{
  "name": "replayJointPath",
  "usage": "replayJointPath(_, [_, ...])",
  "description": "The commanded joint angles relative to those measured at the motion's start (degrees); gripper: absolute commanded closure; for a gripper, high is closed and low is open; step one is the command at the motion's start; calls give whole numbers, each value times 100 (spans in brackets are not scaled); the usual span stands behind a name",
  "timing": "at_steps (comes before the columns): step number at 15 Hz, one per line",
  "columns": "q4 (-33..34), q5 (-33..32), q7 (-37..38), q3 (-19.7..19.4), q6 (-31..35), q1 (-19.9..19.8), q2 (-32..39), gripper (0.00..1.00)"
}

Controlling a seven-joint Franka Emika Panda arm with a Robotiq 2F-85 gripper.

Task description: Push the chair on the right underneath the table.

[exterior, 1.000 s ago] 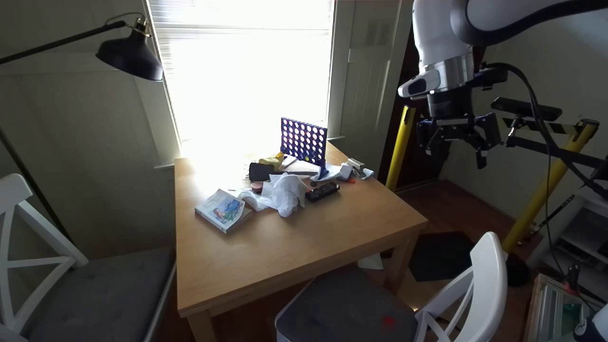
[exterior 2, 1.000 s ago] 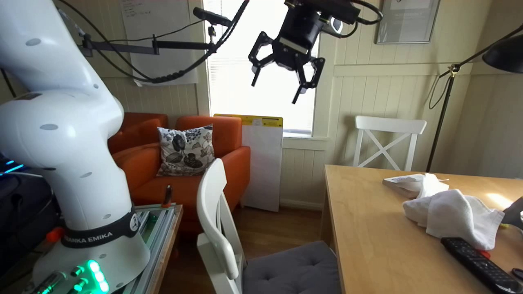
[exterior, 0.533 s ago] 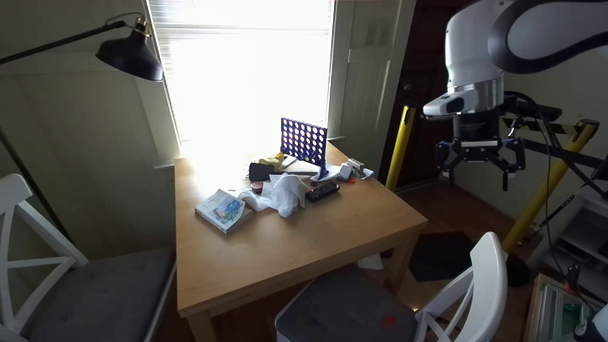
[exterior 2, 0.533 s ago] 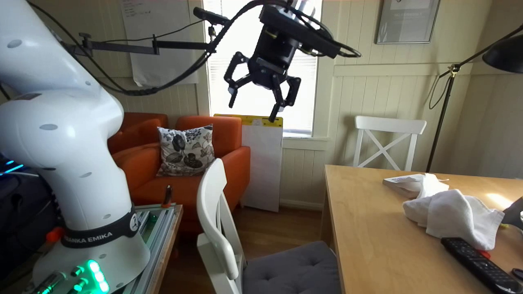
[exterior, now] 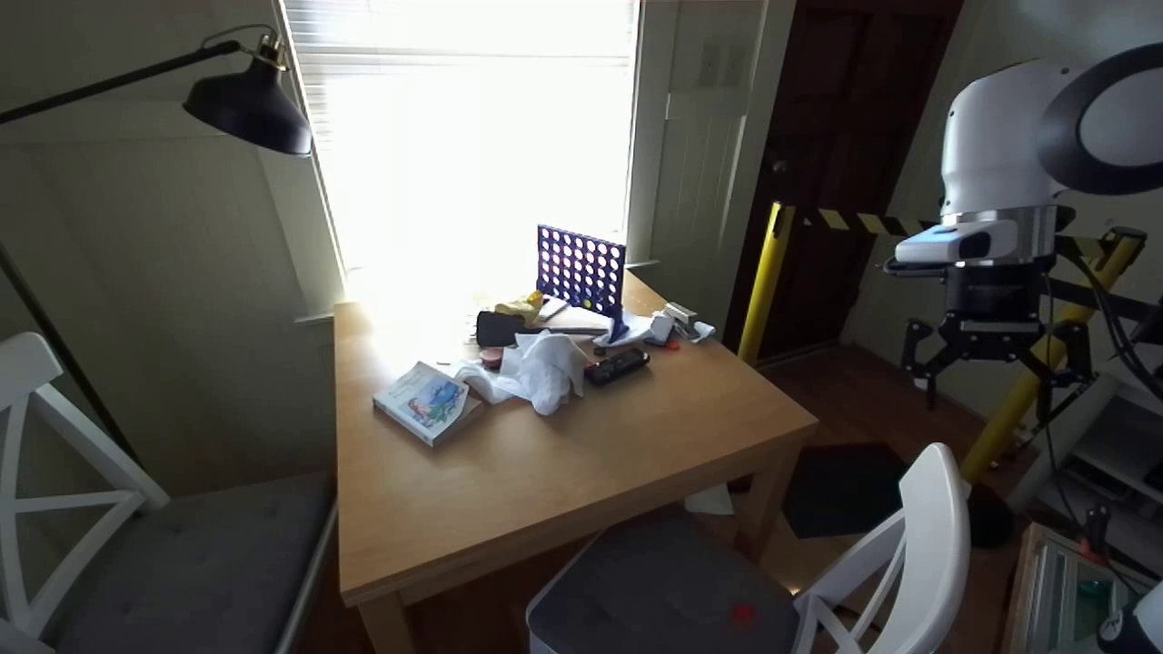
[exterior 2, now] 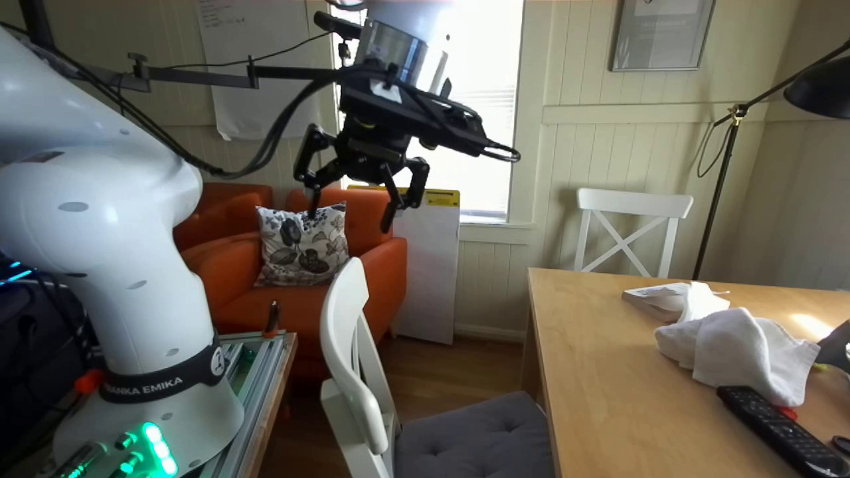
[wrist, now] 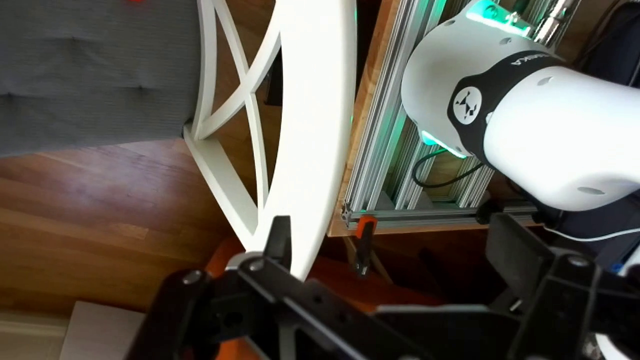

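The white chair with the X-cross back (exterior: 936, 545) and grey cushioned seat stands at the near side of the tan table (exterior: 563, 472); the chair (exterior 2: 348, 352) and table (exterior 2: 597, 398) show in both exterior views. The seat's front part reaches the table's edge and its backrest stands out from it. My gripper (exterior: 988, 400) is open and empty, in the air above the backrest in an exterior view (exterior 2: 350, 216). In the wrist view, the chair's top rail (wrist: 315, 125) lies left of the space between the open fingers (wrist: 395, 240), partly behind one finger. The table is out of the wrist view.
The robot's base frame (exterior 2: 265, 392) stands just behind the chair's backrest. An orange armchair (exterior 2: 372, 265) and a second white chair (exterior 2: 634, 202) stand farther back. A book (exterior: 427, 400), white cloth (exterior 2: 737, 352), remote (exterior: 618, 366) and game rack (exterior: 581, 268) are on the table.
My gripper has moved down and back toward the robot's base side, over the chair's backrest. It stays open. The chair and table have not moved.
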Motion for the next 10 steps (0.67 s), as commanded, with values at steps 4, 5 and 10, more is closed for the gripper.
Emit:
replayJointPath(4, [91,19,-20,87,-15,-42,34,0])
replayJointPath(5, [94,19,-20,88,-15,-42,38,0])
replayJointPath(10, [-787,177,-630,-14,425,72,-154,0])
